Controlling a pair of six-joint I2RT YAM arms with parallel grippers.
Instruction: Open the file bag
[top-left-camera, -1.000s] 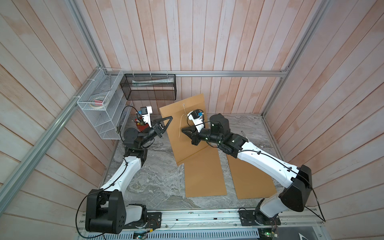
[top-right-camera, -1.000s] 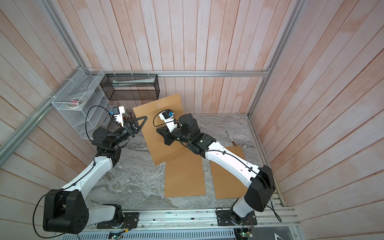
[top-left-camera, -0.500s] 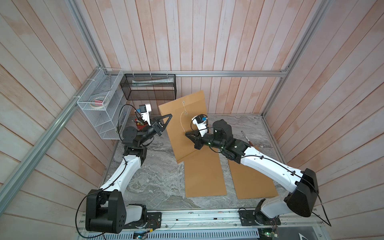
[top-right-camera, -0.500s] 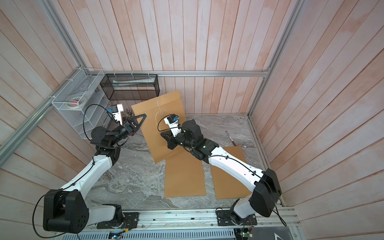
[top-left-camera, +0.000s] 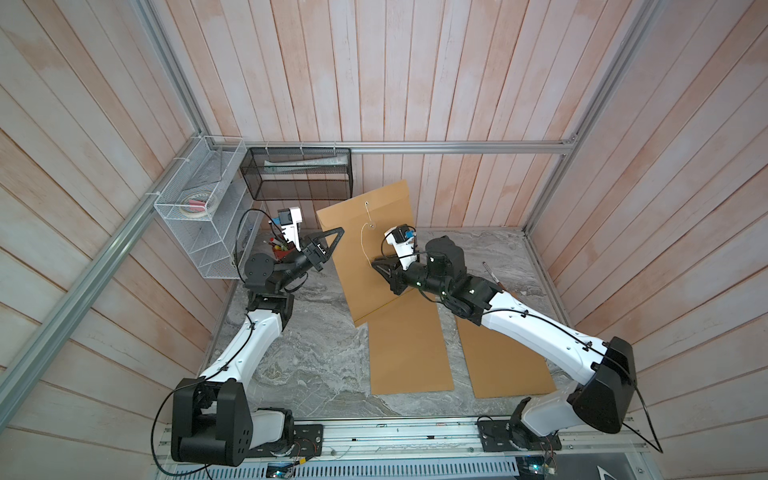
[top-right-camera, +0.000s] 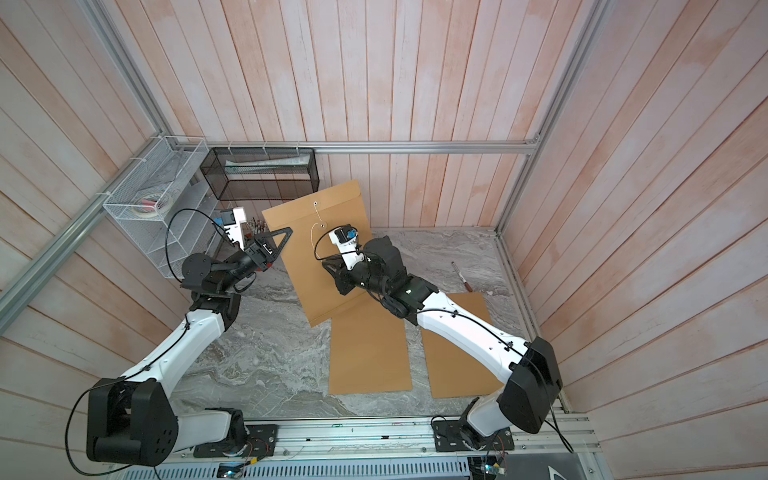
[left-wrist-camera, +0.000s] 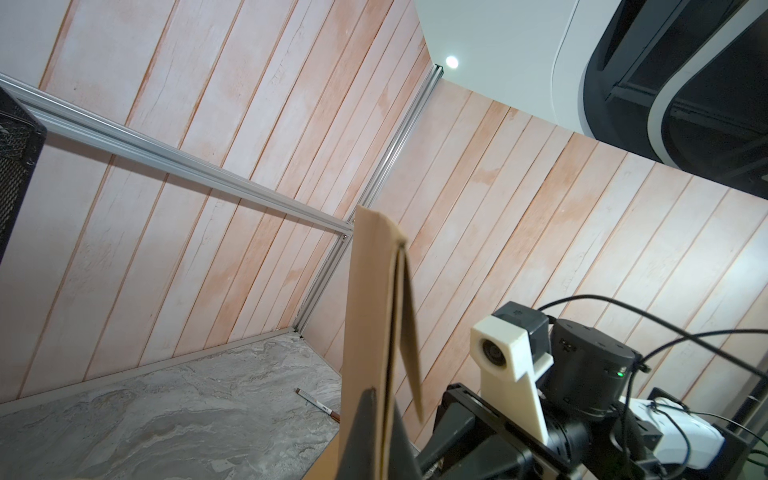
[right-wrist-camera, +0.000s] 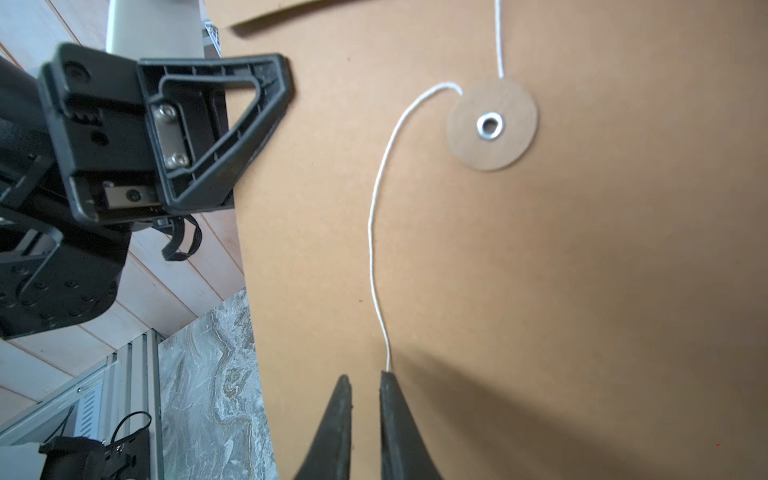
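Gripping edge of brown bag (top-left-camera: 351, 270) tight in left claw (top-left-camera: 338, 232); with right claw (right-wrist-camera: 365, 380) just barely open, touching loose end of string (right-wrist-camera: 376, 232).

String (right-wrist-camera: 376, 232) end — hidden behind right gripper (right-wrist-camera: 365, 375) fingertip.

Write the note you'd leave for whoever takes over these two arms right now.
Left tool: shut on the side edge of the file bag, holding it upright.
Right tool: slightly open at the bag's face, gripping nothing; the loose end of the string lies by its tip.
Done: the string hangs slack below the round disc.
Left: free the string from the disc, then lift the flap.
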